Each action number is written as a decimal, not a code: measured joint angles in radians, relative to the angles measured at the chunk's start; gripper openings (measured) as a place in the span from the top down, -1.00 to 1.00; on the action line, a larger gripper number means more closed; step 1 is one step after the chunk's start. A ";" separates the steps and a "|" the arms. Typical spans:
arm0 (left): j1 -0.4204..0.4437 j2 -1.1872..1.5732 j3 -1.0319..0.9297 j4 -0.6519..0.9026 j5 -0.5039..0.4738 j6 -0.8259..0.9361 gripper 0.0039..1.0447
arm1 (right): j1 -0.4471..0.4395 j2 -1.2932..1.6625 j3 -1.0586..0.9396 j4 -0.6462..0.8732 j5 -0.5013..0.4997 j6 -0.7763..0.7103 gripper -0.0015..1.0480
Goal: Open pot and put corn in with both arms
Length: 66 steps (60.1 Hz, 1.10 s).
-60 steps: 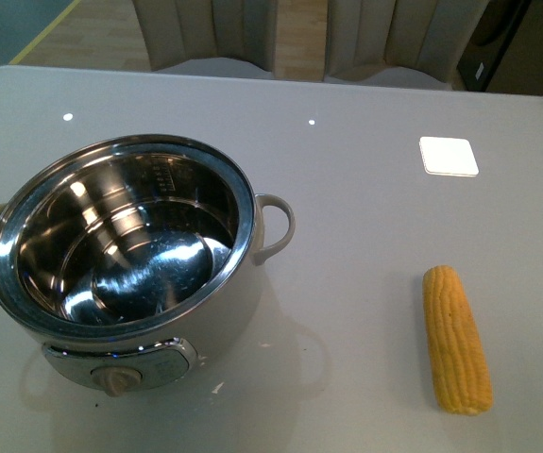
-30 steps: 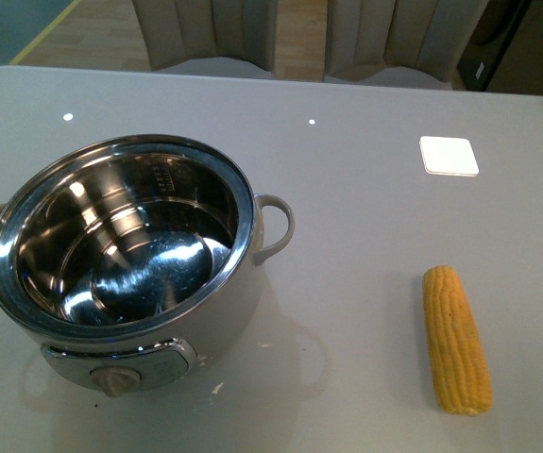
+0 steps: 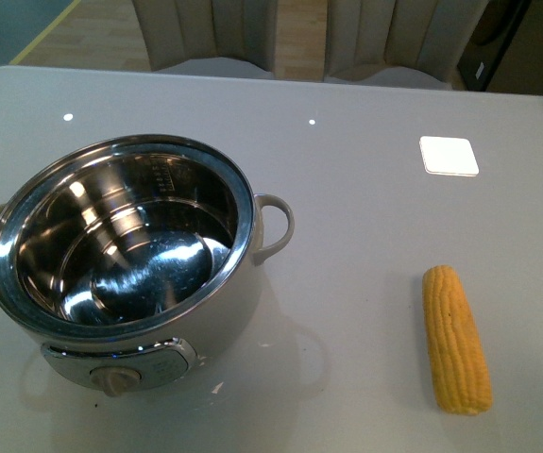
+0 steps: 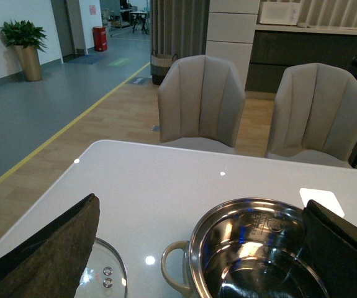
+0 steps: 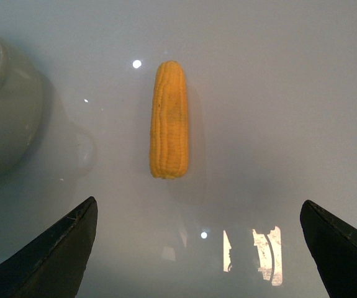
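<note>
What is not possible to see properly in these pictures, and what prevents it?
Glass lid: left wrist view, cut by the picture edge and partly covered by a finger of the left pincer.
Pot: dial markings too small in front view; right wrist view cuts most of it off.
Right pincer: only two fingertips show in its wrist view; no arm appears in front view.

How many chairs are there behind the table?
2. The left chair and the right chair stand side by side past the table's far edge. More could be out of view.
</note>
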 joint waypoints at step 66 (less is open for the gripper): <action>0.000 0.000 0.000 0.000 0.000 0.000 -0.87 | 0.199 1.642 0.376 0.911 0.168 0.163 -0.83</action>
